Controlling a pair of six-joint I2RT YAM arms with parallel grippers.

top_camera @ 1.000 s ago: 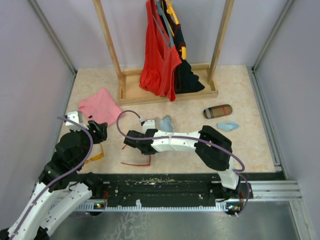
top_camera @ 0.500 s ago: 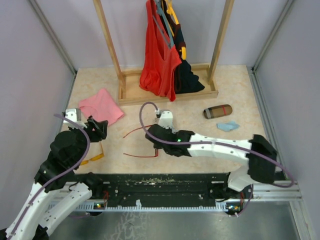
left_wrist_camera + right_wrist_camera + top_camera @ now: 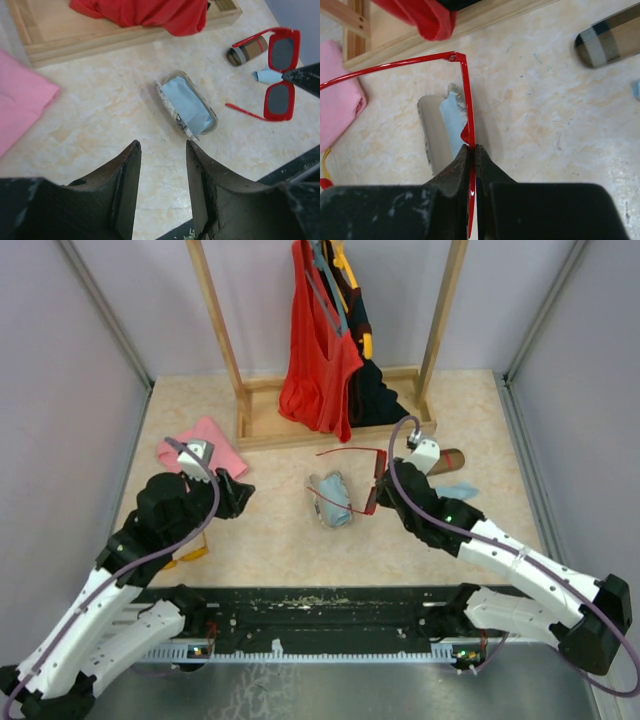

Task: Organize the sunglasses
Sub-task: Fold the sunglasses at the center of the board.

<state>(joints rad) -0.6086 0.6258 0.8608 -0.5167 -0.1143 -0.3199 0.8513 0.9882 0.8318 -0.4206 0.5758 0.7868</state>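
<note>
right tool (image 3: 472, 148): clamped on the front rim of the thin red-framed sunglasses with dark lenses (image 3: 279, 52)
left tool (image 3: 162, 170): jaws apart, nothing between, high over the counter (image 3: 100, 110)
glasses location: just right of the open oblong case, pale blue inside (image 3: 187, 105); look lifted off the counter
pointing: front's long axis runs near-far, arms unfolded and pointing left
step: my read is carrying to the case
next: I'd fold the arms, left tool helping, then lay the glasses along the case
</note>
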